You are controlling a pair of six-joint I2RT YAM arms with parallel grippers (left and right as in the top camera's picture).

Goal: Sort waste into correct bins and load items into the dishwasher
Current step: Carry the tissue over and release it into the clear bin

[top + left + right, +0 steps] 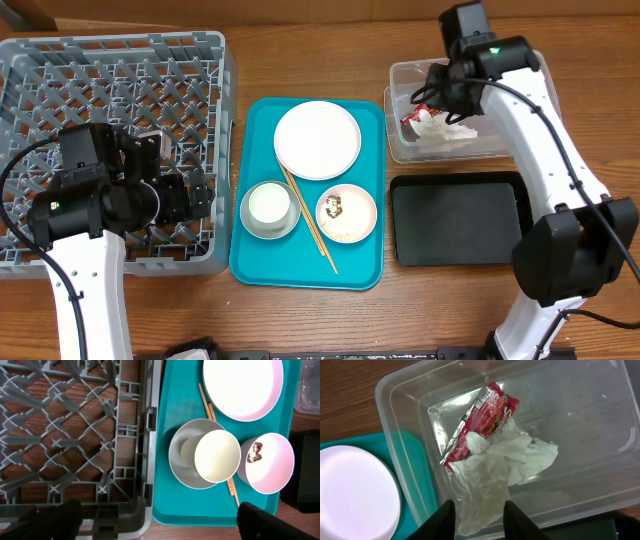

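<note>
In the clear tub (400, 75) (395, 420) lie a crumpled red wrapper (485, 420) and white tissue (505, 460). My right gripper (480, 510) (432, 95) hovers over the tub, open, with the tissue below the gap. My left gripper (155, 522) (195, 195) is wide open above the grey dishwasher rack's (100, 80) right front corner. The white plate (317, 140), a grey bowl (180, 460) with a white cup (217, 455) in it, chopsticks (308, 220) and a small dish (346, 213) holding a brown lump (256, 452) sit on the teal tray.
The teal tray (260, 260) lies between the rack and the bins. A black tray (455, 220) sits in front of the clear tub. The right arm's base stands at the front right.
</note>
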